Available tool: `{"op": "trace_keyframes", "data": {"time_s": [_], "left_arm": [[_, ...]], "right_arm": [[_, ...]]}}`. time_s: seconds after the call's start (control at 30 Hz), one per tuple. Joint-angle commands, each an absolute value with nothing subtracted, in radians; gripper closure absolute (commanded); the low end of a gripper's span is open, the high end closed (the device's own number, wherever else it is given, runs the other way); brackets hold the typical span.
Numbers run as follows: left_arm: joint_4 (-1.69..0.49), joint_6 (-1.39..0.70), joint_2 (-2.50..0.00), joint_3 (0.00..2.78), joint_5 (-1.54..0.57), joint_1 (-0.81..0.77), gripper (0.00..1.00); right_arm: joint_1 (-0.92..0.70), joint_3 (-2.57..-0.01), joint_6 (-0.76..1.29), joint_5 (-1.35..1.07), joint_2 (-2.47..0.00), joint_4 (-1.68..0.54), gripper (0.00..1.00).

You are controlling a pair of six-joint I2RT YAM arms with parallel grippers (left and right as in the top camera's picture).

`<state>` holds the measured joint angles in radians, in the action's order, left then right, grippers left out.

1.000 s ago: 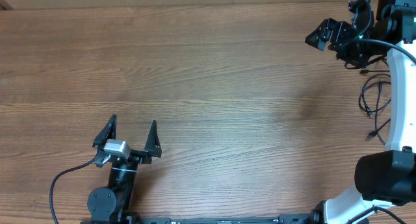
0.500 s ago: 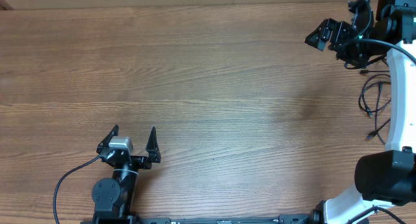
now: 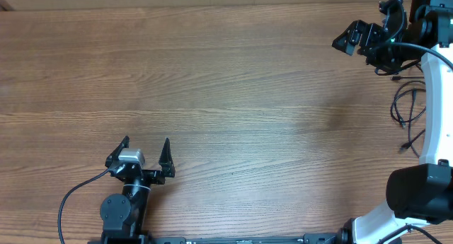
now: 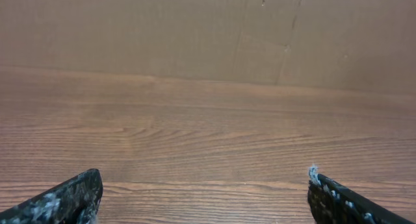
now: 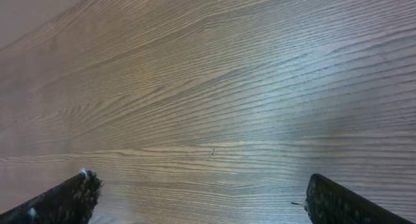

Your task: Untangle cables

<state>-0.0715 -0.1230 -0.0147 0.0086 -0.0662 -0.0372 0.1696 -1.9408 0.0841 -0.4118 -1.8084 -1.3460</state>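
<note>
While nothing is in hand, left end effector (image 3: 146, 142): jaws spread as wide as they go, empty, raised above the near left of the counter (image 3: 233, 95) and well apart from the work.
Right end effector (image 3: 367, 26): also fully spread and empty, at the far right corner. Its wrist view shows only bare wood grain between the fingertips.
Cables (image 3: 403, 106): thin black cords in loose loops at the right edge of the counter, on the near side of the right end effector. They are partly hidden by the right arm's white link (image 3: 430, 102).
Plug end (image 3: 405, 146): one small plug lies at the near end of the loops.
Tangle: too small and too covered to tell whether the cords cross or knot.
Why the jaws gape: probably a ready pose, since neither has anything to grip yet.
Step in hand: by my judgement, the approach is not begun, and the right arm is the closer one.
Risk: the right arm's own thicker wire (image 3: 414, 46) runs near the cords and could be snagged or mistaken for them.
</note>
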Motion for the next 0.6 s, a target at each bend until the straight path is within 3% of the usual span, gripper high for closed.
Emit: {"op": "trace_keyframes", "data": {"time_s": [0.0,0.57], "left_arm": [[-0.075,-0.108,-0.004,0.005,-0.052,-0.03,0.0],[-0.075,-0.108,-0.005,0.005,-0.052,-0.03,0.0]], "right_arm": [[0.168,-1.943,0.077,-0.416,-1.797,-1.341,0.0],[0.147,-1.943,0.078,-0.368,-1.756,-1.306,0.0]]}}
